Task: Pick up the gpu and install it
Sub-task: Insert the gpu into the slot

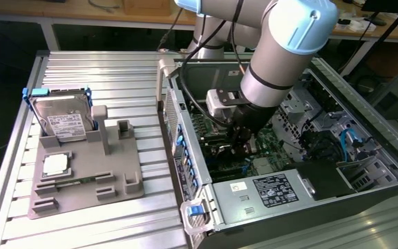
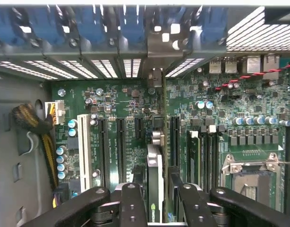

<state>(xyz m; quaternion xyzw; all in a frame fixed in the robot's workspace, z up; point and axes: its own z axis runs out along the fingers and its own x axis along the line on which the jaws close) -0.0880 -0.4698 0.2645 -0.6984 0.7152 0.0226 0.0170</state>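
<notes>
The gpu (image 2: 155, 165) stands edge-on as a thin card in a slot of the green motherboard (image 2: 116, 104), running up to the rear slot bracket. My gripper (image 2: 155, 176) straddles it, with one black finger (image 2: 133, 198) on each side. A narrow gap shows between the card and each finger, so the jaws stand slightly open around it. In the exterior view the gripper (image 1: 239, 148) reaches down into the open computer case (image 1: 185, 155), low over the board.
Empty black expansion slots (image 2: 120, 142) and a white slot (image 2: 83, 142) lie beside the card; memory slots and the CPU socket (image 2: 251, 175) are on its other side. Outside the case, at the exterior view's left, a grey fixture (image 1: 88, 176) holds the hard drive (image 1: 64, 122).
</notes>
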